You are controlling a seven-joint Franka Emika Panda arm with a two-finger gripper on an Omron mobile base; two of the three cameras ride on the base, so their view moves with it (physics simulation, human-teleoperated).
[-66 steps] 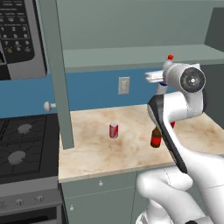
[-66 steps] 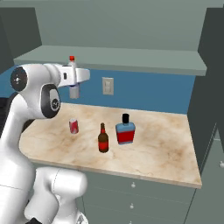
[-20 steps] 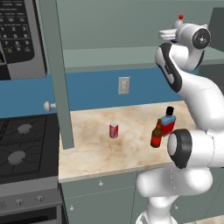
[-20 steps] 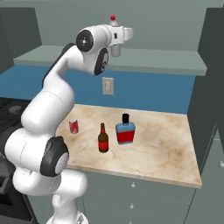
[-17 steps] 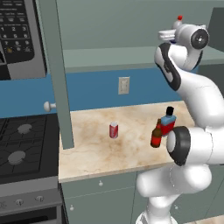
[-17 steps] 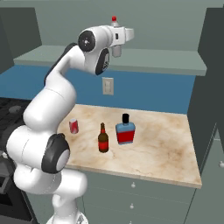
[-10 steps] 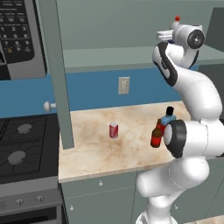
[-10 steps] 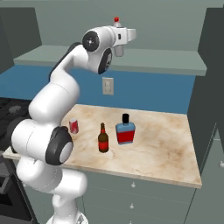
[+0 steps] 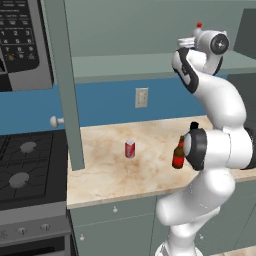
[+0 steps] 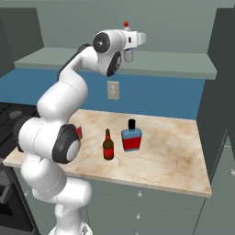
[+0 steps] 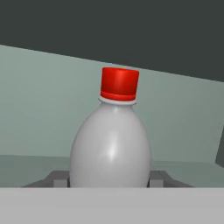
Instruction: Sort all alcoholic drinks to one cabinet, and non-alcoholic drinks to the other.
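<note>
White plastic bottle [image 11: 111, 144], red cap, clamped upright between gripper [image 10: 130, 54] fingers at the open upper cabinet's shelf [image 10: 183, 66] front edge, evidently for shelving; red soda can [image 9: 130, 149], beer bottle [image 10: 108, 146], flat liquor bottle [image 10: 131, 137] mid-counter [image 10: 174, 156].

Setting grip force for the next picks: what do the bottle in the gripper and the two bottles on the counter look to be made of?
White bottle: likely plastic, opaque with a soft sheen; red cap matte. Brown bottle: probably glass, dark and glossy. Squat bottle: glassy too, though the render leaves it open.
</note>
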